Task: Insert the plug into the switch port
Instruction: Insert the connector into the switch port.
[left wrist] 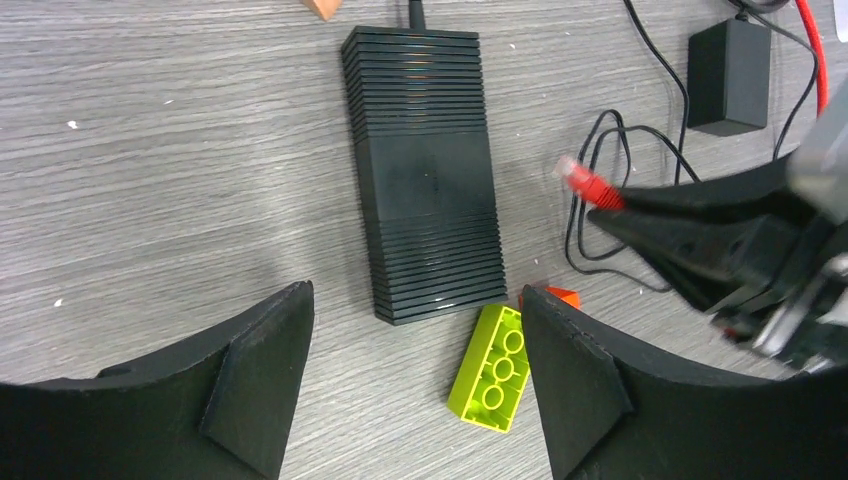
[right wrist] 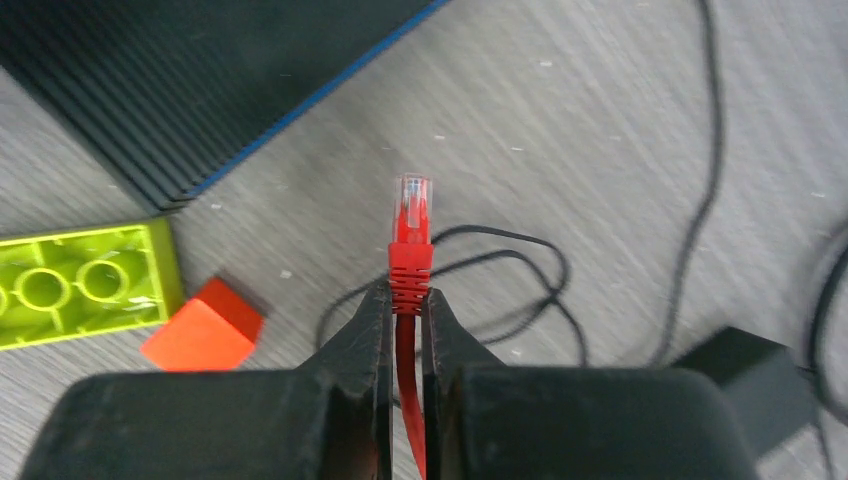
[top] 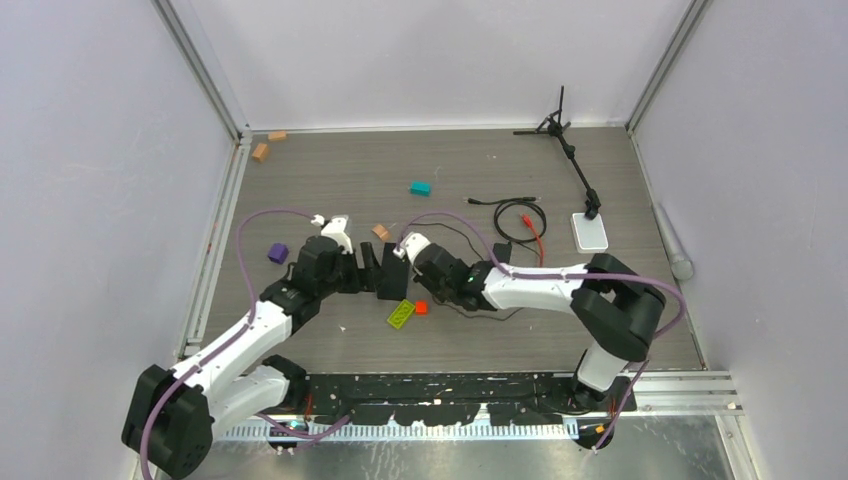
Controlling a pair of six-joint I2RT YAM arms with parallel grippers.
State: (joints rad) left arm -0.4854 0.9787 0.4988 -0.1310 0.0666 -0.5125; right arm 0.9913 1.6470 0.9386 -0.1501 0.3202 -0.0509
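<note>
Just beside the switch (right wrist: pixel 150 80), in the right wrist view, the right gripper (right wrist: pixel 405 300) is pinched shut on the rear of the plug (right wrist: pixel 412 215), where the red cable (right wrist: pixel 408 420) leaves it. The clear tip juts out past the fingers, likely so that it can go in unblocked; where it must enter does not show here. In the left wrist view the left gripper (left wrist: pixel 415 300) is spread wide and empty. Its fingers (left wrist: pixel 255 380) stand either side of the switch's near end, probably ready to brace the switch against the push. The plug hangs beside the switch's long side, not touching it. From above, both arms stretch forward and bend inward, wrists meeting at the switch.
</note>
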